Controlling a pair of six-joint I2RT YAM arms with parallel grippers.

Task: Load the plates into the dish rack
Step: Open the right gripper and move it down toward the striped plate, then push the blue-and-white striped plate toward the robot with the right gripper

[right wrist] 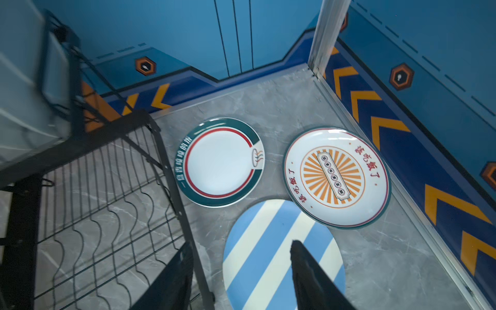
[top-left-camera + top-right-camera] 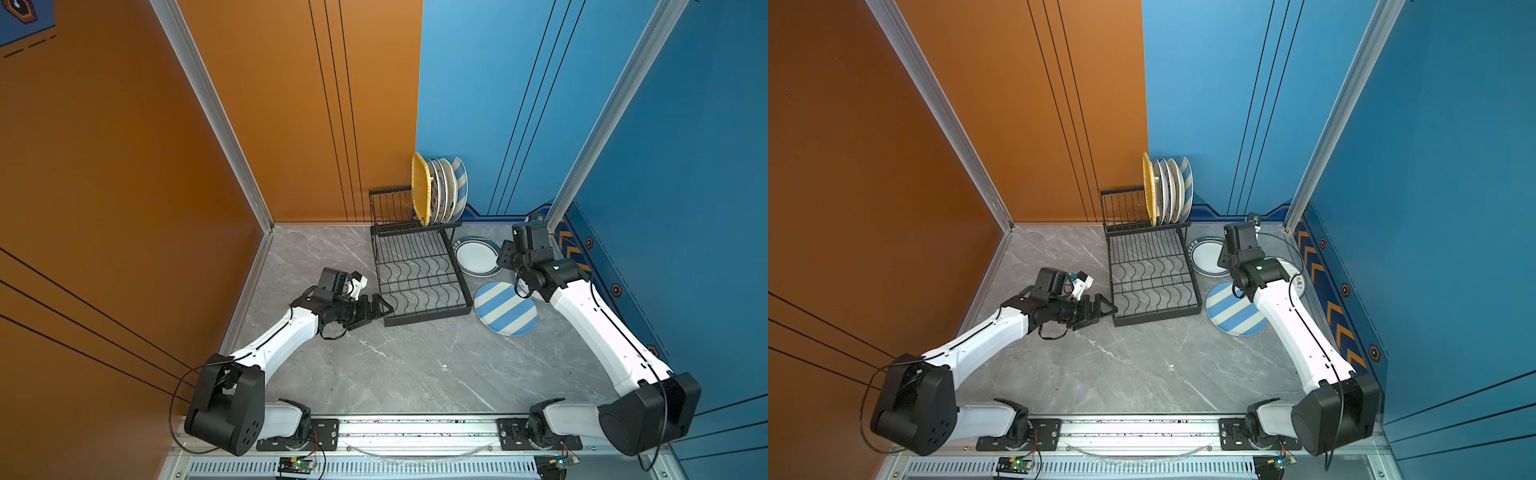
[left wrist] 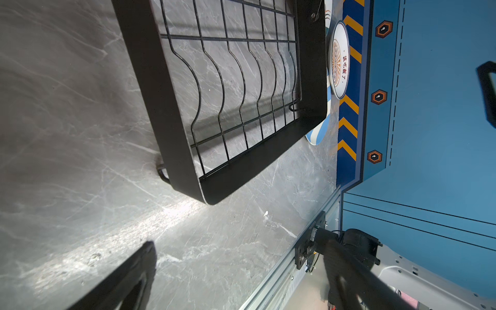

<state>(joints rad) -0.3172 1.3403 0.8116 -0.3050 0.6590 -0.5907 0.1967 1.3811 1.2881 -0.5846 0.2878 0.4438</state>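
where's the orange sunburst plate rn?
The sunburst plate lies flat at the table's right edge by the blue wall, against the striped plate; right wrist view shows it.

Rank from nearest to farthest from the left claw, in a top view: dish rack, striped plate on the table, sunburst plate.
1. dish rack: its near corner beside the left claw.
2. striped plate: flat, past the rack's right side.
3. sunburst plate: farthest right, partly behind the right arm.

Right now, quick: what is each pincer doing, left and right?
Left pincer: open, holding nothing.
Right pincer: open, nothing between its fingers.
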